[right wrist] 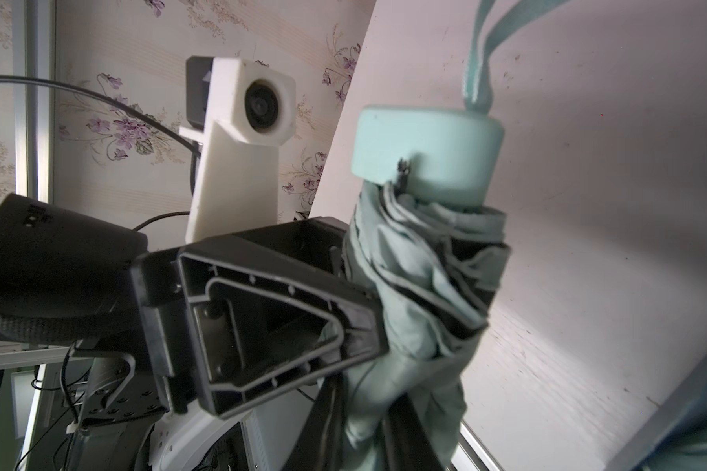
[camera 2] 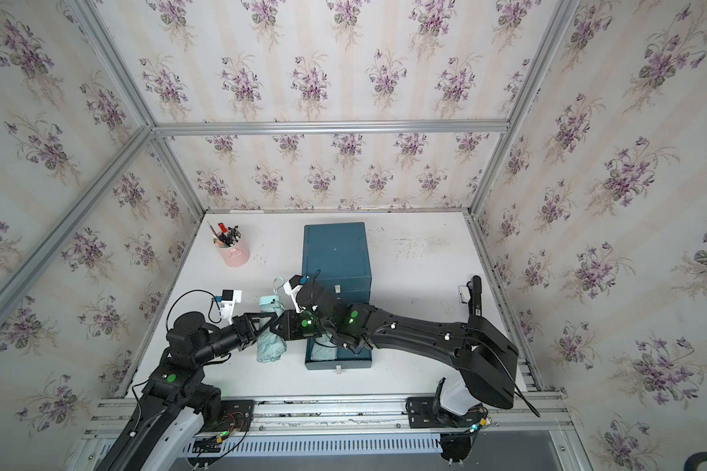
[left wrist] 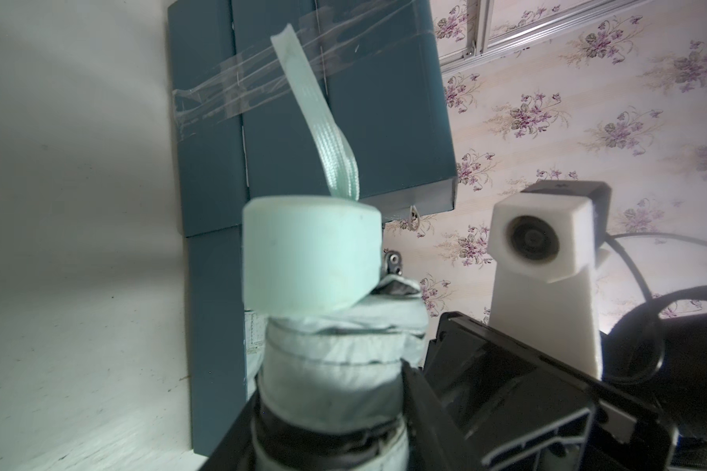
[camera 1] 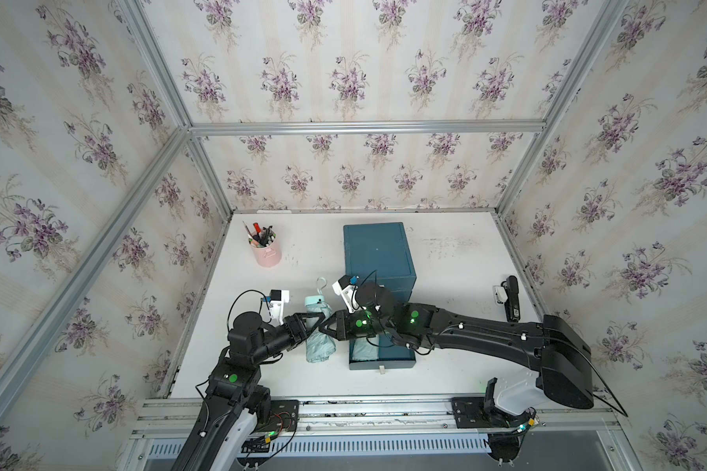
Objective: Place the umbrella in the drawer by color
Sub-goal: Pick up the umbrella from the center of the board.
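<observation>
Closest to both wrist cameras is the mint-green folded fabric umbrella, its round cap-like handle and woven strap loop pointing away from the lenses. In both top views its long axis runs from the robot's side toward the far wall, handle end farther off. It sits over the white surface, just beside the dark teal-blue three-drawer cabinet, on the left arm's side of it. Whether it rests on the surface or hangs just above it I cannot tell.

The left claw and the right claw meet at its middle from opposite sides, each pinching the bunched fabric. In the right wrist view one left finger presses flat into the folds.

The cabinet's bottom drawer stands pulled out toward the robot. A second mint-coloured bundle lies along its left side, parallel to the held umbrella, which suggests this is the matching drawer.

That drawer lies directly to the robot's right of the grip, very near, and the umbrella's axis already matches the drawer's depth. The coming move therefore looks like a short sideways carry with no turning. The right arm, stretched across above the drawer, is the nearer one to make it; the left claw would need to let go first.
</observation>
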You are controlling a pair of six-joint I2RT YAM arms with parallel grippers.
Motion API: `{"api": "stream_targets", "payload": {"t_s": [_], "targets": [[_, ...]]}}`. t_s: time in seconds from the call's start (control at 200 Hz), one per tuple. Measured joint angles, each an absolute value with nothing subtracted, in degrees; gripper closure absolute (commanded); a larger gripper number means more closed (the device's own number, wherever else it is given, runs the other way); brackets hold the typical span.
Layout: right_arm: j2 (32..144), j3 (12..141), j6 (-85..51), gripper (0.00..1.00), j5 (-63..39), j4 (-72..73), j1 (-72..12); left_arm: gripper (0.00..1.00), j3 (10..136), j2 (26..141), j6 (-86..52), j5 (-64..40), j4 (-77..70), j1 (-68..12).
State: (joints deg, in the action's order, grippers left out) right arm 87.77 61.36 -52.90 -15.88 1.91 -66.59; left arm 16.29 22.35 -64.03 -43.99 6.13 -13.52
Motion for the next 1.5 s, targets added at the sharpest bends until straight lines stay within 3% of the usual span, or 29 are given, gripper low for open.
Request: {"api": "stream_targets", "payload": {"t_s": [0.155,0.315,0.555,0.739,0.904,1.094,1.504], "targets": [[86.4,60.7,-52.8,0.73,-13.7,0.9,-67.0,0.91,15.9,21.4,-66.0,-43.5,4.4,-13.5],[84.5,59.2,-52.7,0.52,-12.1,1.3,-67.3,1.0,14.0,20.8,-71.1,-42.5,0.1,-13.6],[74.1,53.9,-51.8,0.27,-8.8,6.2,-68.2,1.0,12.4,17.5,-78.4,-43.5,-7.8,-14.1],[68.3,41.6,-54.7,0.19,-8.8,16.8,-68.0,1.0,8.8,12.8,-84.7,-41.6,-13.4,-14.5],[71.9,33.1,-60.5,0.17,-14.0,33.0,-69.3,1.0,6.7,6.5,-89.1,-38.2,-17.3,-15.5],[76.5,33.1,-63.0,0.17,-17.4,47.7,-72.3,1.0,5.5,2.0,-91.5,-35.9,-17.5,-15.8],[76.2,34.6,-63.2,0.34,-16.9,48.4,-73.4,1.0,5.2,0.3,-93.6,-33.8,-17.5,-16.3]]}}
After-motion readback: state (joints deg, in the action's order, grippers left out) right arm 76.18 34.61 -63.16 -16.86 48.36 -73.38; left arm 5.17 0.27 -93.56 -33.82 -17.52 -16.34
